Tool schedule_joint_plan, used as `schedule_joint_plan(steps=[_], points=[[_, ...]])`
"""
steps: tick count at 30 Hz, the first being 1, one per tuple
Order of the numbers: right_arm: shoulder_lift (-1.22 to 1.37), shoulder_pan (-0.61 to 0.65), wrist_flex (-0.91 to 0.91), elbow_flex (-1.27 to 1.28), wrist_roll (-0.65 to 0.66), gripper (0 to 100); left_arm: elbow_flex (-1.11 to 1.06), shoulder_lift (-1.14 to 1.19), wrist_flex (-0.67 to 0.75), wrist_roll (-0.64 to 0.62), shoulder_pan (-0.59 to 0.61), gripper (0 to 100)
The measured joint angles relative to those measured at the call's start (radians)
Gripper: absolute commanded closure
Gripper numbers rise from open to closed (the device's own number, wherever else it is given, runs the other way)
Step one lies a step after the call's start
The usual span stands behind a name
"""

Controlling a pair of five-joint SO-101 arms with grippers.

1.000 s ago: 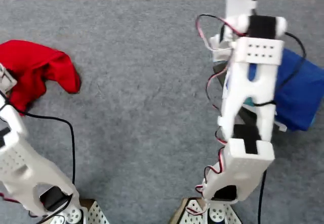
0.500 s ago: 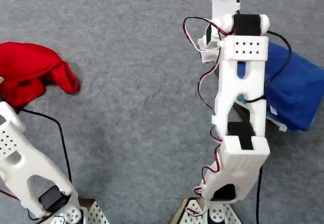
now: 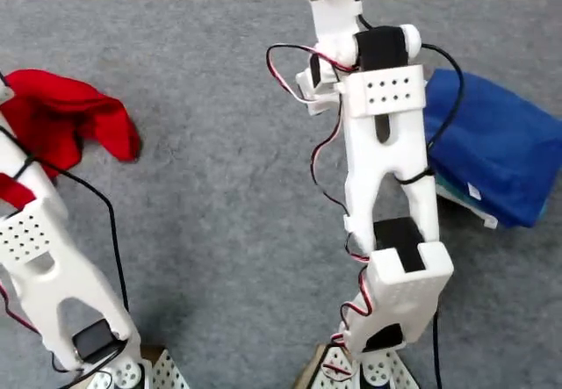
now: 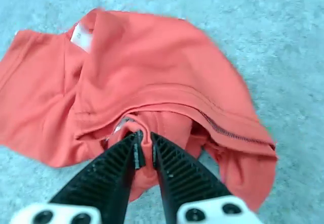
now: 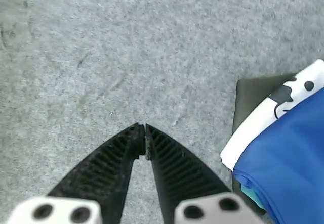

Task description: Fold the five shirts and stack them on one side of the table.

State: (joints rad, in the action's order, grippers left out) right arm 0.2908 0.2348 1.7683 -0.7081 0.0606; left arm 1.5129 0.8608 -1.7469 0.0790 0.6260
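Red shirt (image 4: 152, 72): lying crumpled ahead of the left gripper (image 4: 144, 145), which is pinching one fold.
Right gripper (image 5: 143, 135): hovering clenched, empty, beside the blue shirt (image 5: 288, 153).
Risk: thin pinch slipping when pulled.

- White moulded shells on the right arm (image 3: 384, 156): long forked middle link with a slot down its centre, flat plate with two rows of small round holes.
- Black servo blocks (image 3: 379, 48) set between the white segments.
- Thin red, white and black wires (image 3: 272, 66) in loose loops beside the upper joint, and a thicker black cable (image 3: 454, 90) along the other flank.
- Same white shells on the left arm (image 3: 48, 262), with a dotted grid of holes and a black lead (image 3: 112, 231) down to the base.
- Left gripper (image 4: 144, 144): two black tapered fingers, ribbed on the inner faces, on a white mount with dark screw holes.
- Right gripper (image 5: 142, 131): matching black ribbed fingers on a white mount.
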Motion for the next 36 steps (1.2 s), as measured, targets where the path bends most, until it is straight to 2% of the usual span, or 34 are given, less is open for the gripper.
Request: schedule_joint_plan(steps=[5, 9, 20, 26, 29, 32, 34, 36], points=[[0.000, -0.003, 0.000, 0.000, 0.000, 99.3, -0.015, -0.051, -0.003, 0.008, -0.037, 98], [0.000, -0.017, 0.000, 0.000, 0.000, 99.3, -0.147, -0.201, -0.003, 0.029, -0.092, 98], [0.000, -0.057, 0.000, 0.000, 0.005, 98.9, -0.845, -0.816, -0.003, 0.043, -0.428, 98], [0.000, -0.091, 0.000, 0.000, 0.101, 98.8, -1.255, -1.066, -0.003, 0.043, -0.631, 98], [0.000, -0.095, 0.000, 0.000, 0.114, 91.2, -1.381, -1.143, 0.006, 0.046, -0.697, 93], [0.000, -0.095, 0.000, 0.000, 0.115, 76.5, -1.396, -1.209, 0.000, 0.015, -0.704, 75], [0.000, -0.094, 0.000, 0.000, 0.115, 69.6, -1.396, -1.263, -0.002, -0.054, -0.677, 69], [0.000, -0.080, 0.000, 0.000, 0.115, 68.5, -1.393, -1.318, -0.003, -0.123, -0.601, 69]])
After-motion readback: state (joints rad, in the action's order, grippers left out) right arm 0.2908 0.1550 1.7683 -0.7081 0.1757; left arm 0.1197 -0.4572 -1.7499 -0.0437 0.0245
